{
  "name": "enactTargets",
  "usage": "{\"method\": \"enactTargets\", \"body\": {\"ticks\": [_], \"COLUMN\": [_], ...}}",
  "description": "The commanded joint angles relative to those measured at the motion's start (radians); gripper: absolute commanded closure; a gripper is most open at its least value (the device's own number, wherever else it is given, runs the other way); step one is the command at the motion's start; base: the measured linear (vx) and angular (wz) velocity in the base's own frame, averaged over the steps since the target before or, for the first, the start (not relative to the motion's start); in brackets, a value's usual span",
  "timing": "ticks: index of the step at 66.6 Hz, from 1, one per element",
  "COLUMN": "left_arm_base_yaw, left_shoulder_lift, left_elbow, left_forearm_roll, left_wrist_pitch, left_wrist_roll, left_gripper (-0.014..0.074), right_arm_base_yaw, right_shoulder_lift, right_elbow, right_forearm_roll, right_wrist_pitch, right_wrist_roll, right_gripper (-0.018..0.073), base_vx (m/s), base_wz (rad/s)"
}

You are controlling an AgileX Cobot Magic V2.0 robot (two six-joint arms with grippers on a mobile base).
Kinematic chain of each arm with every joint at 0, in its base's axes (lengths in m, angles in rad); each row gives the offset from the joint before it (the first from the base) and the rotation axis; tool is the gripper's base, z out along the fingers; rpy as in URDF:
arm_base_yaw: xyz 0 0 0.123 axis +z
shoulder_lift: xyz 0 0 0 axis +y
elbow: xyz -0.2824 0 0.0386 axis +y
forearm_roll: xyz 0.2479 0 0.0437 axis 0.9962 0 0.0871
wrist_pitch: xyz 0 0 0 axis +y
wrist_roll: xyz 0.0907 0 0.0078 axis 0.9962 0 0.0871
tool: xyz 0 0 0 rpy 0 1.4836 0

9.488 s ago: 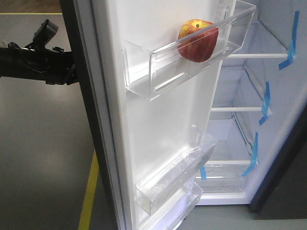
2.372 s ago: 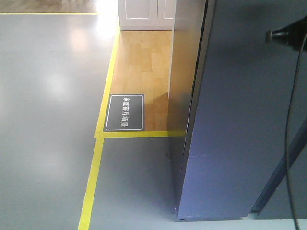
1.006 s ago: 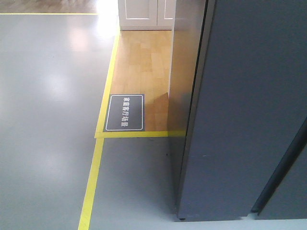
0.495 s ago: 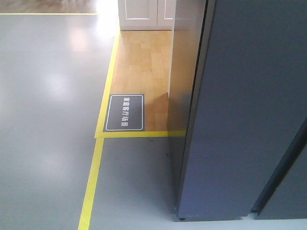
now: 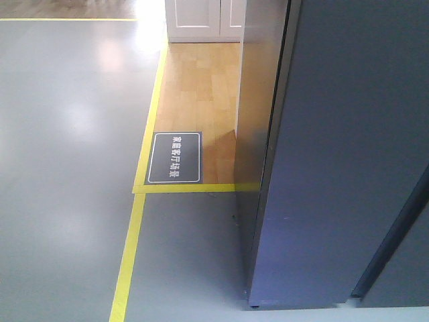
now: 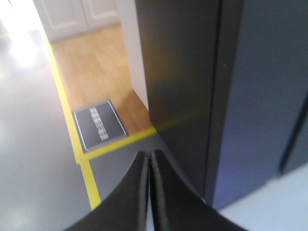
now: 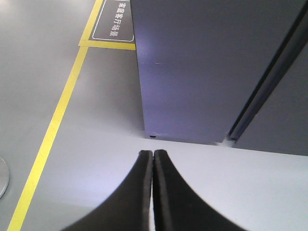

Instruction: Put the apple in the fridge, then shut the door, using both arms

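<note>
The fridge (image 5: 258,100) stands at the right with its dark grey door (image 5: 342,154) shut flat against it. The door also shows in the left wrist view (image 6: 260,96) and the right wrist view (image 7: 202,62). The apple is hidden. My left gripper (image 6: 149,155) is shut and empty, held back from the fridge's left front corner. My right gripper (image 7: 153,154) is shut and empty, held back over pale floor before the door's bottom edge. Neither arm shows in the front view.
A yellow floor line (image 5: 131,248) runs up the left and bounds a wooden floor patch (image 5: 201,87). A dark floor sign (image 5: 174,157) lies on it. White cabinets (image 5: 201,20) stand at the back. A second dark panel (image 5: 402,268) adjoins the door at the right.
The door was open with the apple in its upper bin; it is now shut. An arm part seen at top right 2.4 s ago has left the front view. Nothing moved in the last second.
</note>
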Motion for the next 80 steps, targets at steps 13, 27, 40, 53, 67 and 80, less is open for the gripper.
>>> {"method": "enactTargets", "body": {"ticks": [13,27,40,53,67,80], "left_arm_base_yaw": [0.251,0.327,0.327,0.323,0.323,0.323], "left_shoulder_lift": [-0.256,-0.414,-0.476,-0.476,-0.476,-0.476], "left_elbow": [0.248,0.445,0.611,0.605,0.605,0.605], "left_forearm_roll": [-0.075,-0.075,-0.075,-0.038,-0.04,-0.04], "left_wrist_pitch": [-0.268,-0.387,-0.624,-0.643,-0.67,-0.667], "left_wrist_roll": [0.023,0.022,-0.02,-0.031,-0.031,-0.031], "left_gripper": [0.0603,0.0603,0.0603,0.0603,0.0603,0.0603], "right_arm_base_yaw": [-0.001,-0.001,-0.001,-0.001,-0.001,-0.001], "right_shoulder_lift": [0.016,0.016,0.016,0.016,0.016,0.016], "right_elbow": [-0.021,-0.021,-0.021,-0.021,-0.021,-0.021], "right_forearm_roll": [-0.001,-0.001,-0.002,-0.002,-0.002,-0.002], "right_wrist_pitch": [-0.058,-0.058,-0.06,-0.06,-0.06,-0.06], "right_wrist_roll": [-0.004,-0.004,-0.004,-0.004,-0.004,-0.004], "right_gripper": [0.0562,0.0562,0.0562,0.0562,0.0562,0.0562], "base_vx": [0.0,0.0,0.0,0.0,0.0,0.0], "base_wz": [0.0,0.0,0.0,0.0,0.0,0.0]}}
